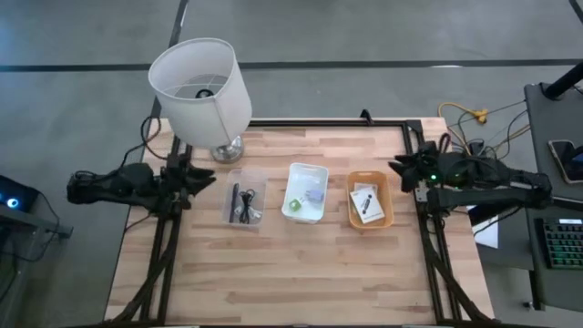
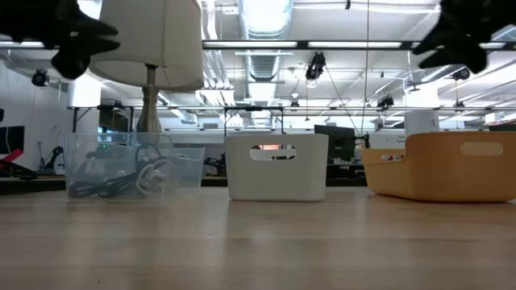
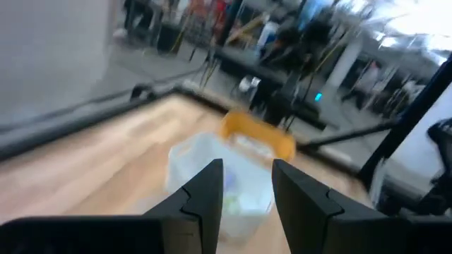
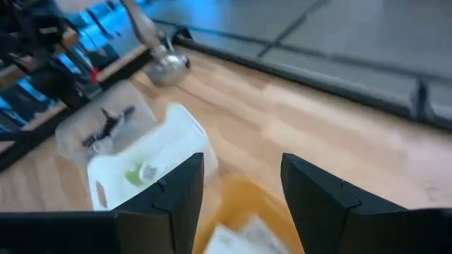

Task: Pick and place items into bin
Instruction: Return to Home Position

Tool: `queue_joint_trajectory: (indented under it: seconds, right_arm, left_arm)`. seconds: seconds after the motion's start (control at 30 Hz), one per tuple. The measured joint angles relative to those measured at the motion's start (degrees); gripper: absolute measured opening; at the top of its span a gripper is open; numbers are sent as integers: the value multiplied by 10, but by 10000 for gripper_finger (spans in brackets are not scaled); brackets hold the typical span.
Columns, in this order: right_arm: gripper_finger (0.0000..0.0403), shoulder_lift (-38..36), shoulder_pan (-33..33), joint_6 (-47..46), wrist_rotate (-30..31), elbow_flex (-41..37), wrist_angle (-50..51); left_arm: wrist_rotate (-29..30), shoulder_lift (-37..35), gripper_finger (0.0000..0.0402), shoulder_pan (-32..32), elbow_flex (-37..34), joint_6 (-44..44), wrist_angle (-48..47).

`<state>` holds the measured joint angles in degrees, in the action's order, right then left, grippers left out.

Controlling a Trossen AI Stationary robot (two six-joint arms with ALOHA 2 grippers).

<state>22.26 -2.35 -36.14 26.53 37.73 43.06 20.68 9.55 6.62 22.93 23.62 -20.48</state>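
Three bins stand in a row on the table. A clear bin [image 1: 244,202] holds dark cables and small bits. The white bin [image 1: 305,192] holds a tiny green piece [image 1: 294,207] and a grey-blue cube [image 1: 315,194]. In the orange bin [image 1: 370,199] lie white flat packets [image 1: 366,204] with dark print. My left gripper [image 1: 211,179] hovers open at the table's left edge, raised, pointing toward the bins. My right gripper [image 1: 397,166] hovers open at the right edge, above the orange bin's far corner. Both hold nothing.
A white-shaded lamp [image 1: 200,87] stands on its metal base [image 1: 227,148] at the far left corner, close to my left gripper. Bare wood lies along the near half of the table [image 1: 301,273]. Cables and a keyboard sit on a side desk to the right.
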Motion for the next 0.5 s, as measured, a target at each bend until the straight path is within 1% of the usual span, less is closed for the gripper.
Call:
queue_joint_trajectory:
  seconds: [0.03,0.1,0.13,0.2,0.23,0.3,0.37,0.4,0.43,0.5]
  right_arm:
    - [175,-10,0,-16,0,4,29]
    - [176,-30,0,-80,0,12,69]
    - [176,-39,0,-103,0,12,75]
    - [176,-56,0,-114,1,12,72]
    - [176,-61,0,-101,0,10,66]
    - [176,-67,1,-31,-6,0,46]
    - [176,-75,1,31,-24,-15,1]
    - [176,-82,1,54,-26,-24,-30]
    - [176,-89,1,75,-30,-35,-61]
    - [176,-107,1,114,-55,-63,-119]
  left_arm:
    - [7,-15,106,0,-3,14,-24]
    - [21,-36,106,0,-4,69,-16]
    - [23,-47,106,0,-8,89,-7]
    - [22,-65,106,0,-21,90,11]
    - [20,-70,106,0,-29,73,26]
    - [7,-80,106,0,-48,5,53]
    - [-41,-79,106,0,-72,-72,75]
    - [-68,-79,106,0,-82,-95,95]
    - [-84,-79,106,1,-92,-108,113]
    - [-95,-79,106,1,-115,-109,134]
